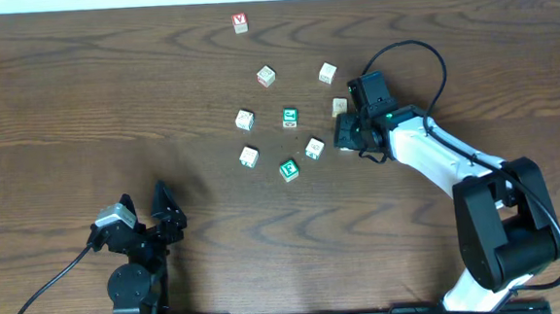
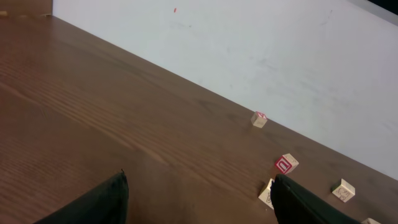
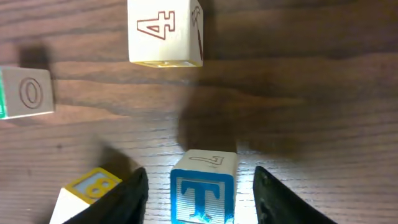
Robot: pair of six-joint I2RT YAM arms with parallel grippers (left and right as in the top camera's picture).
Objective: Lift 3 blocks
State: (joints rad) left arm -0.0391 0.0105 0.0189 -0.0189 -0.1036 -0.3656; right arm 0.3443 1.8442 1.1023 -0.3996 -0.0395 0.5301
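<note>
Going by the white block (image 3: 203, 190) with its blue T: looks light, stiff and hard, painted wood by the look. Smooth enough on its faces to slip under a weak pinch, not fragile. Sits flat on the table (image 3: 298, 93), low in the right wrist view, squarely between the jaws of the right gripper (image 3: 200, 180). Best taken by the two opposite side faces, flat on flat, around mid-height. As for those jaws: parted, a sliver of table showing on each side — not touching yet, nothing gripped. Worth minding the yellow block (image 3: 93, 190) just beside one finger; could get nudged. Reaches in from the right in the overhead view, wrist low over the cluster. As for the left gripper (image 1: 166, 211): sits well apart from the blocks near the front edge — jaws spread wide, empty.
</note>
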